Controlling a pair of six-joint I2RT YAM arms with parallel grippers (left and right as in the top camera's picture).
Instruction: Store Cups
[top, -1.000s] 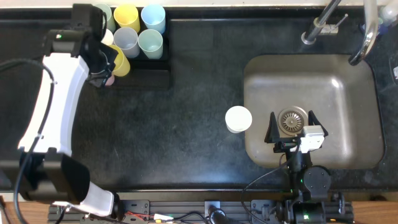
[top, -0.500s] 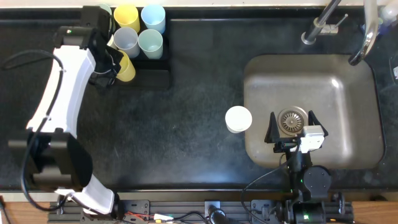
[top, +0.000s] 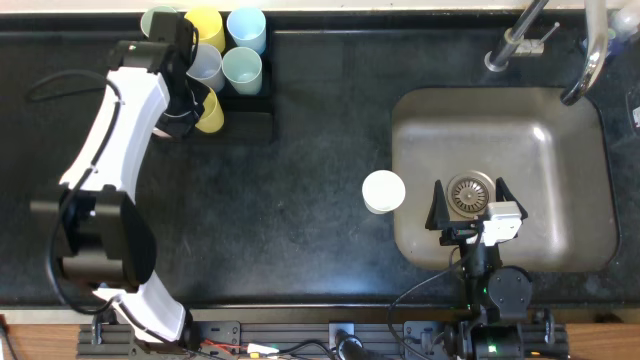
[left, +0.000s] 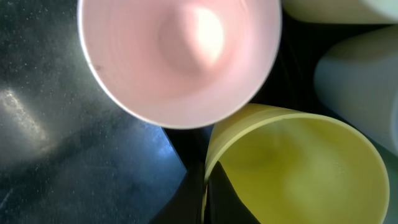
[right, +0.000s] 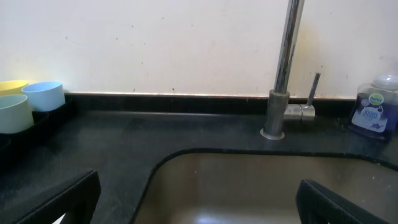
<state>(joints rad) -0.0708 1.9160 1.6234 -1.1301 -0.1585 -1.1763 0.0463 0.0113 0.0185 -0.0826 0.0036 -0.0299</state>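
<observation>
Left claw (left: 200, 198): clamped on the rim of the yellow cup (left: 292, 168), which it holds tilted at the middle of the black rack's front row.
Neighbours: pink cup (left: 180, 56) just beside it; pale blue cup (top: 210, 62) close behind.
Right claw (top: 467, 205): fingers spread, empty, over the sink (top: 560, 130).
Unstored: white cup (top: 383, 191) on the desk (top: 300, 220), at the sink rim.
Risk: the tilted cup may clip the pink cup or the rack edge and topple on release.

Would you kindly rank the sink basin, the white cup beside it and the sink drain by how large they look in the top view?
Largest: the sink basin.
Then the white cup and the sink drain, which look about alike, so I would not rank them.
</observation>
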